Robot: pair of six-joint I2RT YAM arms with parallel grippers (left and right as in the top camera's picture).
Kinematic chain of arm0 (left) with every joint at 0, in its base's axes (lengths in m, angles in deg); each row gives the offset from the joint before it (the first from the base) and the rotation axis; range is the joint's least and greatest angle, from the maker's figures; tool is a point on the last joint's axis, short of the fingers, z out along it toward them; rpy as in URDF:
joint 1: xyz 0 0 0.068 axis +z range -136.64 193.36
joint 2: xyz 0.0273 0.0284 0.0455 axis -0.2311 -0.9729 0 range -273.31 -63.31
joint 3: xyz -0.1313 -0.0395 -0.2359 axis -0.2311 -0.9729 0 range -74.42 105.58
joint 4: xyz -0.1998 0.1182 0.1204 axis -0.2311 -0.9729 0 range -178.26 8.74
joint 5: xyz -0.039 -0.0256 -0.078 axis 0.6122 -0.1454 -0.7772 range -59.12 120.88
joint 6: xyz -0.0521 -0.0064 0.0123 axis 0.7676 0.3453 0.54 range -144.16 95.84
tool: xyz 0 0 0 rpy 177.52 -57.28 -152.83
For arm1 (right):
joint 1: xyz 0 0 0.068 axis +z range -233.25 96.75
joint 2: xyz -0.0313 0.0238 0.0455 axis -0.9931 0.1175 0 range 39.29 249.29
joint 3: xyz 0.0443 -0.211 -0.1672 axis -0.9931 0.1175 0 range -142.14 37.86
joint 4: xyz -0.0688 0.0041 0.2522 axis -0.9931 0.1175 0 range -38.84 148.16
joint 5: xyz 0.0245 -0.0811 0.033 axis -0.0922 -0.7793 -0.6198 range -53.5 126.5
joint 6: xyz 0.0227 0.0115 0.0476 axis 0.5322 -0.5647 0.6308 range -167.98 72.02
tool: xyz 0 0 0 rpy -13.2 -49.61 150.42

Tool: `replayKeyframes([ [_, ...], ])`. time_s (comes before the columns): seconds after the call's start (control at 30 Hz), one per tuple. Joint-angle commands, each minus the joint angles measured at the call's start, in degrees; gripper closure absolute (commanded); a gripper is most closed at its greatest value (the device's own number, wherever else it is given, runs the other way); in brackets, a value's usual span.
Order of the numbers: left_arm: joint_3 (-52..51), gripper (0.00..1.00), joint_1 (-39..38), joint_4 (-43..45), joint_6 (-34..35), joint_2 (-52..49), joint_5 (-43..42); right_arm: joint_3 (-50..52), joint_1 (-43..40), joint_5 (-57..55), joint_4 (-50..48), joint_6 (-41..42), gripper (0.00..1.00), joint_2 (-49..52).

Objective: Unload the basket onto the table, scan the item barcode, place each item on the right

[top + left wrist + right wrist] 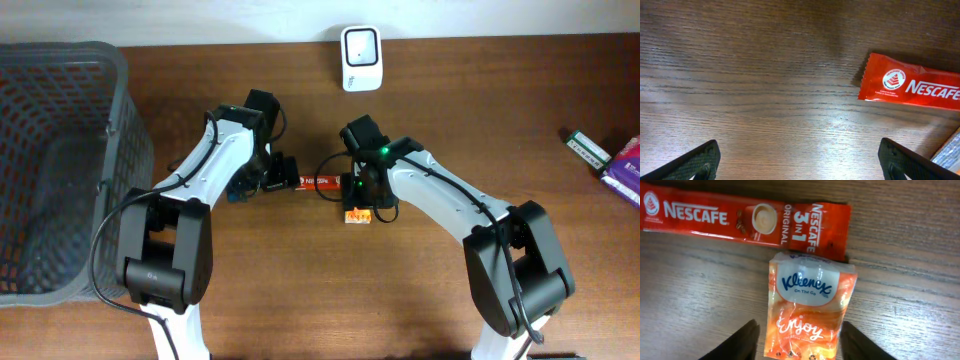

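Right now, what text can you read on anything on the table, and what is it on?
"NESCAFE" (twice), "3 IN 1", "ORIGINAL": on the red sachet.
"Kleenex", "On The Go", "Enjoy": on the orange tissue pack.
Fine print in the sachet's round logo: too small to read.
Print on the white device and the boxes at the right edge: too small to read from overhead.

On the desk (pixel 450 110), the Kleenex tissue pack (pixel 812 312) lies just before the right end of the Nescafe sachet (pixel 745 217); the scanner (pixel 360 57) is behind them, the basket (pixel 112 130) far left.
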Motion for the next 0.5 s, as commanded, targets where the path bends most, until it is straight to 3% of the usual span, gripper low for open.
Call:
replayKeyframes([
  [0.0, 0.0, 0.01, 0.1, -0.1, 0.5, 0.9, 0.8, 3.5, 0.4, -1.2, -1.8, 2.1, 0.54, -0.6],
  [0.1, 0.0, 0.01, 0.1, -0.1, 0.5, 0.9, 0.8, 6.1, -2.2, -8.7, -0.5, 5.9, 0.63, -0.6],
  [0.2, 0.0, 0.01, 0.1, -0.1, 0.5, 0.9, 0.8, 5.9, -8.1, -8.4, 3.5, 5.9, 0.63, -0.7],
  [0.27, 0.0, 0.01, 0.1, -0.1, 0.5, 0.9, 0.8, 4.0, -9.5, -7.5, 8.0, 4.7, 0.59, -1.0],
  [0.37, 0.0, 0.01, 0.1, -0.1, 0.5, 0.9, 0.8, -1.6, -9.5, 1.5, 13.5, -4.0, 0.4, -1.9],
  [0.47, 0.0, 0.01, 0.1, -0.1, 0.5, 0.9, 0.8, -1.5, -8.6, 1.5, 12.2, -4.2, 0.37, -1.6],
])
